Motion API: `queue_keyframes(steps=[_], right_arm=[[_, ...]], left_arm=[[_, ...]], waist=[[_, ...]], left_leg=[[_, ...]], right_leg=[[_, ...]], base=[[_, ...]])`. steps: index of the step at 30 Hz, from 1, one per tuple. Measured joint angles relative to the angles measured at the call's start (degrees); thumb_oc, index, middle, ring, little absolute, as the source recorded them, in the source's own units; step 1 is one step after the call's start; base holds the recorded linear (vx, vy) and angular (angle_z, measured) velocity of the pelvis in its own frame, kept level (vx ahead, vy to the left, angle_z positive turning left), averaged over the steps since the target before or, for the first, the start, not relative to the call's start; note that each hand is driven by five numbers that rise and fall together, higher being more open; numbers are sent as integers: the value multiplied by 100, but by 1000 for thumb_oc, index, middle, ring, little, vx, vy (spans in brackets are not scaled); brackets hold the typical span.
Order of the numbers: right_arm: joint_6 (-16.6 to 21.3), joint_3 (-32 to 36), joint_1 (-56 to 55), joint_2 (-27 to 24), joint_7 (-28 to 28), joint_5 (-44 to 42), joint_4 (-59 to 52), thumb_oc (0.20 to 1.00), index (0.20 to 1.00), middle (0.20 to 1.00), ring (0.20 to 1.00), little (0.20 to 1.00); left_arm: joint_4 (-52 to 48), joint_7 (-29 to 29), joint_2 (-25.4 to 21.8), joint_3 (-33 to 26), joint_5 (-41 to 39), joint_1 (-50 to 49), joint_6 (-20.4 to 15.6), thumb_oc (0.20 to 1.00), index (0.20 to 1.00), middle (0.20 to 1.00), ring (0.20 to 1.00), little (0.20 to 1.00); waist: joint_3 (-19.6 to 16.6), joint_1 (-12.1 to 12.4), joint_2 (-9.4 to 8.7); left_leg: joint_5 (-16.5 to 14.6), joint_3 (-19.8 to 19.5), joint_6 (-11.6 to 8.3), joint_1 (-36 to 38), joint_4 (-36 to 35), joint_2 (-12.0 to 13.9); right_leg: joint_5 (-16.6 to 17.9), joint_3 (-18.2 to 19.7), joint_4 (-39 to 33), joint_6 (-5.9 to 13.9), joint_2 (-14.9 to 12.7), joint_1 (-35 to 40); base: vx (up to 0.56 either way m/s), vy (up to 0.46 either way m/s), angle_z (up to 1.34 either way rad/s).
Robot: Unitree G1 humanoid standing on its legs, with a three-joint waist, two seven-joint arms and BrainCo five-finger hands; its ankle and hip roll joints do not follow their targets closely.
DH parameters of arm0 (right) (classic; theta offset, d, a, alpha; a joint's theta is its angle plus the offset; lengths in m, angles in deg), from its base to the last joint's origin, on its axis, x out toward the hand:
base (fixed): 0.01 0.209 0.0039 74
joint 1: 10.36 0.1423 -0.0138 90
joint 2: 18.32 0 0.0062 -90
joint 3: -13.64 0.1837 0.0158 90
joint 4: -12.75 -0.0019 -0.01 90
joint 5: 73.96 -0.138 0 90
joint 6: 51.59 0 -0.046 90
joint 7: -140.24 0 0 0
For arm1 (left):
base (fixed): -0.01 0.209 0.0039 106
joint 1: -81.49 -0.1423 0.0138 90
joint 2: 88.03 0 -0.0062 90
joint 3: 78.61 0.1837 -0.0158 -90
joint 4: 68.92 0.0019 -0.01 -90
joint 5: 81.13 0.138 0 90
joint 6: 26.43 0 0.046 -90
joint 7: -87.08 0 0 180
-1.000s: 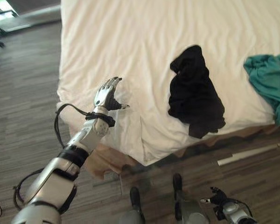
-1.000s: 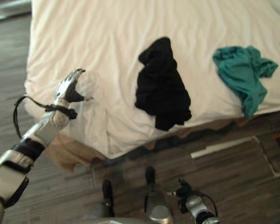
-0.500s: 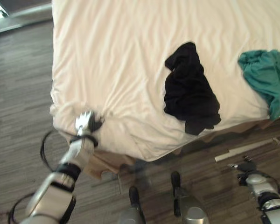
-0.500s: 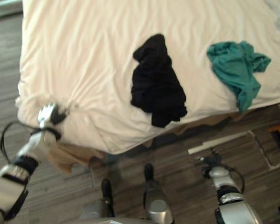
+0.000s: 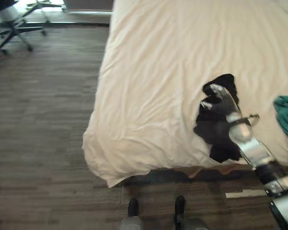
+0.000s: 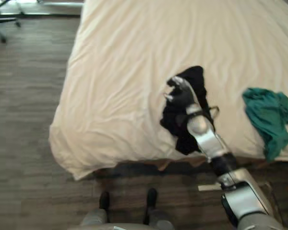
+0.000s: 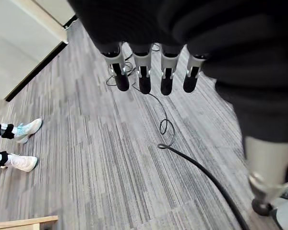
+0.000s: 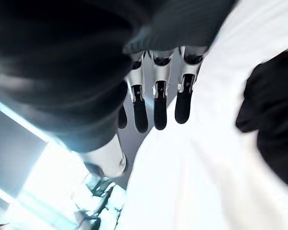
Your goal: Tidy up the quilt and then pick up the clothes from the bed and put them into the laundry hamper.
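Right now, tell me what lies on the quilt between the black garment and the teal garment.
Bare white quilt only. The right eye view shows the black garment and teal garment apart, nothing between them.

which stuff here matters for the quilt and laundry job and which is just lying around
Part of the job:
- white quilt spread over the bed
- black garment on the quilt, under the closing right robot hand
- teal garment near the bed's edge

Just lying about:
- office chair on the floor
- person's shoes, seen past the open left robot hand

Matt cream cloth quilt [image 5: 173, 72]
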Motion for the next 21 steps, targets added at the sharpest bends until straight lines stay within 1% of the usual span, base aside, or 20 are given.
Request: queue_keyframes(steps=[1,2,3,4,5,6,7,8,9,10,11,12,13,15,16,17,19,20,21], right_arm=[[11,-250,443,124,36,-89,13,200,200,200,200,200],[39,-353,642,213,57,-163,39,200,200,200,200,200],[144,-507,1009,478,63,-261,182,200,200,200,200,200],[154,-621,1165,617,59,-354,312,200,200,200,200,200],[149,-758,1428,747,33,-404,579,200,200,200,200,200],[139,-950,1737,868,60,-439,902,200,200,200,200,200],[159,-949,1818,1014,27,-481,1102,200,200,200,200,200],[124,-860,1935,1323,-77,-675,1557,200,200,200,200,200],[143,-858,1884,1505,-104,-837,1764,200,200,200,200,200],[121,-874,1817,1655,-128,-968,2041,200,200,200,200,200],[83,-993,1749,1799,-117,-1027,2123,200,200,200,200,200],[173,-989,1690,1846,-183,-1037,2103,200,200,200,200,200],[421,-867,1553,2086,-312,-1121,1969,200,200,200,200,200],[461,-959,1427,2254,-315,-1193,1894,200,200,200,200,200],[460,-1211,1347,2263,-290,-1226,1758,200,200,200,200,200],[455,-1592,945,2279,47,-1267,1441,200,200,200,200,200],[430,-1971,543,2373,401,-1318,1331,200,200,200,200,200],[295,-2288,-36,2396,817,-1737,1003,200,200,200,200,200],[149,-2529,-323,2438,1079,-1943,1041,200,200,200,200,200]], left_arm=[[-76,-20,-128,87,1,92,6,1000,1000,1000,1000,1000],[-125,-27,-200,165,4,137,7,1000,1000,1000,1000,1000],[-263,-55,-325,361,6,312,1,1000,1000,1000,1000,1000],[-386,-91,-369,485,5,465,-22,1000,1000,1000,1000,1000],[-471,-156,-423,710,8,628,-52,1000,1000,1000,1000,1000],[-629,-241,-490,884,8,1088,-117,1000,1000,1000,1000,1000],[-783,-293,-522,1052,-2,1326,-105,1000,1000,1000,1000,1000],[-1005,-396,-571,1388,-4,1754,-174,1000,1000,1000,1000,1000],[-1157,-476,-551,1556,-15,2054,-225,1000,1000,1000,1000,1000],[-1297,-508,-514,1719,-12,2382,-262,1000,1000,1000,1000,1000],[-1383,-536,-471,1732,-11,2626,-354,1000,1000,1000,1000,1000],[-1401,-571,-444,1779,-16,2740,-353,1000,1000,1000,1000,1000],[-1471,-628,-377,2034,-19,3007,-335,1000,1000,1000,1000,1000],[-1679,-655,-269,2331,-3,3107,-347,1000,1000,1000,1000,1000],[-1825,-670,-231,2441,18,3116,-386,1000,1000,1000,1000,1000],[-1893,-670,-76,2499,52,3100,-422,1000,1000,1000,1000,1000],[-1885,-654,15,2494,51,3055,-436,1000,1000,1000,1000,1000],[-1876,-627,93,2356,46,2930,-430,1000,1000,1000,1000,1000],[-1804,-599,124,2291,35,2883,-433,1000,1000,1000,1000,1000]], waist=[[26,118,-2],[74,111,-37],[175,185,-40],[266,291,-27],[375,328,-41],[666,429,-46],[809,474,-49],[1079,480,-58],[1237,552,-41],[1412,571,-23],[1591,589,-32],[1684,601,-42],[1811,557,-56],[1809,528,-58],[1809,528,-59],[1801,524,-71],[1794,517,-84],[1775,534,-95],[1769,533,-102]], left_leg=[[51,-63,-12,-129,1,1],[91,-96,-22,-177,2,4],[156,-207,-37,-311,4,10],[182,-245,-40,-381,6,8],[184,-299,-44,-497,89,1],[185,-382,-46,-713,237,-8],[175,-461,-58,-885,374,-19],[129,-547,-86,-1172,615,-27],[125,-616,-90,-1335,730,-31],[124,-675,-90,-1492,849,-41],[120,-697,-84,-1532,883,-48],[120,-701,-84,-1535,896,-51],[101,-720,-87,-1586,971,-73],[93,-694,-89,-1569,983,-97],[93,-661,-89,-1519,979,-100],[62,-655,-87,-1339,953,-99],[51,-645,-87,-1216,962,-100],[-18,-623,-47,-1077,936,-98],[-42,-615,-35,-1006,934,-105]], right_leg=[[9,-76,3,5,-1,-90],[24,-88,6,-2,7,-129],[44,-193,32,-25,11,-196],[49,-239,34,-26,9,-231],[71,-273,33,-28,0,-286],[114,-349,36,-42,-6,-378],[137,-404,36,-51,-15,-451],[169,-510,53,-77,-19,-573],[173,-557,107,-82,-28,-678],[172,-612,170,-85,-40,-757],[172,-626,173,-85,-40,-758],[172,-630,187,-85,-42,-763],[172,-643,215,-85,-71,-778],[172,-643,223,-85,-102,-765],[172,-638,222,-84,-110,-725],[166,-635,211,-91,-106,-557],[166,-623,209,-92,-106,-441],[164,-593,166,-93,-101,-308],[163,-556,158,-93,-106,-251]], base=[[-115,-13,34],[-191,-22,36],[-132,-17,29],[-196,-26,31],[-168,-11,27],[-166,-11,32],[-169,2,42],[-72,5,35],[-114,-2,38],[-61,2,28],[-78,2,22],[-32,4,11],[-21,-5,4],[15,3,-2],[34,18,-5],[46,35,-2],[39,36,-2],[87,65,-9],[96,63,-10]])
